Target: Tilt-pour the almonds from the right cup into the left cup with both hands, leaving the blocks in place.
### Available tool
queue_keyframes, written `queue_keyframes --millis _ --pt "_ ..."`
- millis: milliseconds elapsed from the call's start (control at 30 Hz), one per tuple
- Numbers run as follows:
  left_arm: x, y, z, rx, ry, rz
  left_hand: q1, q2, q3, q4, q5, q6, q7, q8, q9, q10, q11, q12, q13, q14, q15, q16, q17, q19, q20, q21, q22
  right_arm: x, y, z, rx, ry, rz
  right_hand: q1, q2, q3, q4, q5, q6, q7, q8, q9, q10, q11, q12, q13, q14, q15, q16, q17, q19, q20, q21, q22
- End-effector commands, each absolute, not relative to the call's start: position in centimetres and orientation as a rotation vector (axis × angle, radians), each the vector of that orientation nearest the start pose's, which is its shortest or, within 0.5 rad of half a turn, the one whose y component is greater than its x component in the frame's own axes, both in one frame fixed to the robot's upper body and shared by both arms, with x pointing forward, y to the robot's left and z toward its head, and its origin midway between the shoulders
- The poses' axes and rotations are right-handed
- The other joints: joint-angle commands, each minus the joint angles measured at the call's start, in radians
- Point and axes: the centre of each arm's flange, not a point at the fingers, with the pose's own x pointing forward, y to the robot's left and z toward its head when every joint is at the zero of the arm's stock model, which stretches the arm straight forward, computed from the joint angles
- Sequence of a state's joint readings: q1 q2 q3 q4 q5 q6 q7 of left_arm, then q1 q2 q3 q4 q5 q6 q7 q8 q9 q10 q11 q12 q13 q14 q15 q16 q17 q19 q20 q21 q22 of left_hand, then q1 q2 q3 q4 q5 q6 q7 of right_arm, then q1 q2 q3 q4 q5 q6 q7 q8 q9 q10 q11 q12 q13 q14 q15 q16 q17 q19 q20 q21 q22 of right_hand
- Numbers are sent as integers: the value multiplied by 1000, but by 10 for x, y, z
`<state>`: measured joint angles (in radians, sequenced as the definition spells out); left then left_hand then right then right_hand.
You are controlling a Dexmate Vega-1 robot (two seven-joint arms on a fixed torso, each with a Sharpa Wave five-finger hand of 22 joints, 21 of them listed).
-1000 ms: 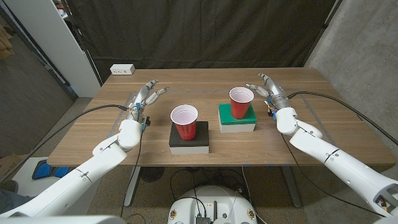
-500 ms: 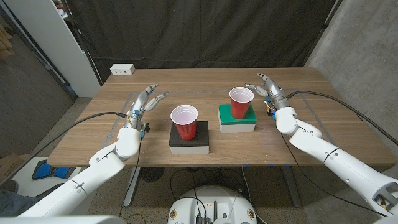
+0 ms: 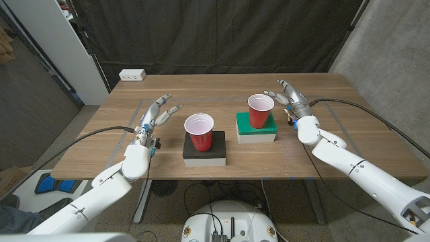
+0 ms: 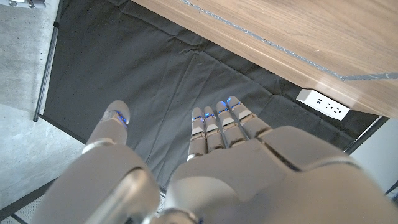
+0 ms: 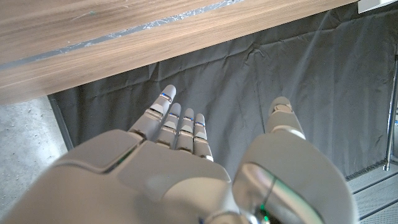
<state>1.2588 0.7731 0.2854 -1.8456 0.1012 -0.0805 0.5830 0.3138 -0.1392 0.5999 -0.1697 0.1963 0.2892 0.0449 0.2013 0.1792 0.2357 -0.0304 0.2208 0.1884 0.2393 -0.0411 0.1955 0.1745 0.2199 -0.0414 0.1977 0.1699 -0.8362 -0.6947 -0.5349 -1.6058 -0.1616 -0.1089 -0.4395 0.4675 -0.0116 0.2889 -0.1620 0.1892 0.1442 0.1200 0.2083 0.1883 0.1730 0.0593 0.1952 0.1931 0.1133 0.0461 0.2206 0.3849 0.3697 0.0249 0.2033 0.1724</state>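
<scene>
Two red cups stand on blocks on the wooden table (image 3: pixel 336 87). The left cup (image 3: pixel 199 131) sits on a black block (image 3: pixel 205 150). The right cup (image 3: pixel 260 110) sits on a green block (image 3: pixel 255 129). What is inside either cup cannot be made out. My left hand (image 3: pixel 156 114) is a short way left of the left cup, fingers spread, holding nothing. My right hand (image 3: pixel 293 99) is just right of the right cup, fingers apart and empty. The wrist views show each hand's palm side, left hand (image 4: pixel 205 168) and right hand (image 5: pixel 180 162), with fingers extended.
A white power strip (image 3: pixel 132 75) lies at the table's back left corner; it also appears in the left wrist view as the power strip (image 4: pixel 321 104). Dark curtains hang behind the table. Black cables run along both arms.
My left hand has moved toward the table's near side and slightly right, closer to the left cup. The right hand and both cups have stayed put.
</scene>
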Motion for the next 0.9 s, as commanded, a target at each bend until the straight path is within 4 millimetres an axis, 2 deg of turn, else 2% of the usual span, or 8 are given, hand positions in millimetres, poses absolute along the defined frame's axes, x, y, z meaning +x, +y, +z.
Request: queue_keyframes --millis 33,233,900 --pt "507 301 -79 677 -769 236 12 3 -5 0 3 1 -5 -5 2 2 -3 -8 3 -8 -9 -6 6 -5 -38 -2 5 614 -270 -1 -862 -666 -251 4 4 2 10 7 4 -4 -3 4 3 -7 3 4 2 -1 5 2 6 6 -3 2" --pt "496 301 -84 673 -783 229 12 4 -6 0 4 -2 -6 -7 2 2 2 -9 3 -10 -8 -7 6 -8 -38 -3 5 612 -271 0 -861 -667 -256 5 6 3 10 7 6 -5 -3 5 2 -6 3 4 1 -1 5 2 6 6 -3 2" --pt "453 300 -118 667 -810 234 20 9 -8 0 5 15 -14 -4 2 19 -9 -5 3 7 -15 -1 5 10 -34 2 5 606 -268 4 -851 -686 -268 8 8 2 12 5 4 -5 -4 5 2 -7 3 4 -3 -1 4 1 4 7 -5 2"
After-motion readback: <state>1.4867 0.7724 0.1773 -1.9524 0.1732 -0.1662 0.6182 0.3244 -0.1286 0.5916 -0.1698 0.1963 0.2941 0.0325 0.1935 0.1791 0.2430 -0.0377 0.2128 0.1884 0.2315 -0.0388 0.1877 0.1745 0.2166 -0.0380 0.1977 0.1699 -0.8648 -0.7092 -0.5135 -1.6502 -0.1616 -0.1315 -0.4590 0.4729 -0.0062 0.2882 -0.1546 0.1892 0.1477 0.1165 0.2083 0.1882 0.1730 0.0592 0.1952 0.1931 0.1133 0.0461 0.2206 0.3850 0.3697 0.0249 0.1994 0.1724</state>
